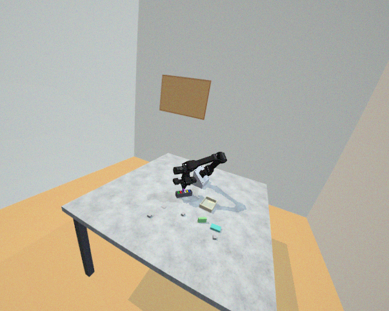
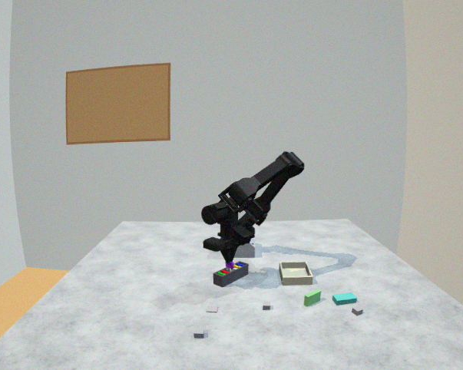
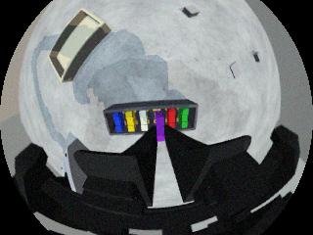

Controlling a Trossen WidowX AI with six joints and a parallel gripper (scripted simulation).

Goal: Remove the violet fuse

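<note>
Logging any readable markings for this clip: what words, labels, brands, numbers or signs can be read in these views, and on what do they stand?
None: no view shows readable text.
Board on the wall: plain brown, no writing.
Fuse block and its coloured fuses: no ratings or labels to be made out.
Violet fuse, held in the gripper: unmarked.
Tray: blank.
Green block and teal block: plain faces.

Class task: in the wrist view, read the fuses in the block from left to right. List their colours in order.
Blue fuse → yellow fuse → white fuse → violet fuse, gripped by the gripper and raised above the others → red fuse → green fuse.
</note>
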